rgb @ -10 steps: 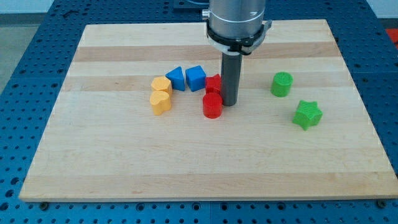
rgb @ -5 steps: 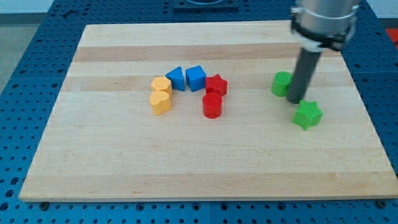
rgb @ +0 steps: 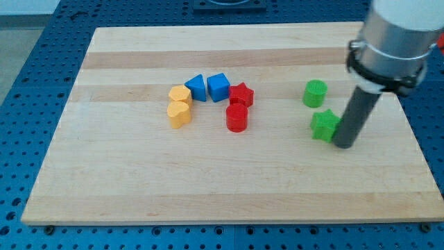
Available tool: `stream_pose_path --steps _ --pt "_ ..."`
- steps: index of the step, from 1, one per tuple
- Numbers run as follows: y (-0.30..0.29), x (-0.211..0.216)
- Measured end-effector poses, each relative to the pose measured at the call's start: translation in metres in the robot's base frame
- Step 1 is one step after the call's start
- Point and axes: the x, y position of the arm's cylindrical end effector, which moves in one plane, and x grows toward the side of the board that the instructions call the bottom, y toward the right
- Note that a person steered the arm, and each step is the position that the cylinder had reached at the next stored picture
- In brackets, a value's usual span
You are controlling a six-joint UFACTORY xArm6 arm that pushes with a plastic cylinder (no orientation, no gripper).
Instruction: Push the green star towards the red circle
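My tip [rgb: 344, 144] rests on the wooden board [rgb: 125, 187] against the right side of the green star [rgb: 324, 125]; the rod has no jaws, so nothing is gripped. The star lies just below the green cylinder [rgb: 315, 93], well apart from the red circle [rgb: 236, 118], which sits touching the red star [rgb: 241, 94] beside two blue [rgb: 218, 87] and two yellow blocks [rgb: 179, 114]

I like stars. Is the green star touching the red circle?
No, the green star sits far to the view's right of the red circle, with my tip right beside the star.
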Motion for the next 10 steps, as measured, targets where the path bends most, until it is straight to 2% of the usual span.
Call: stream_pose_path --steps 4,5,7,10 --pt "-0.006 0.004" --pt "0.031 -0.004" --pt "0.03 -0.011" --pt "-0.047 -0.014"
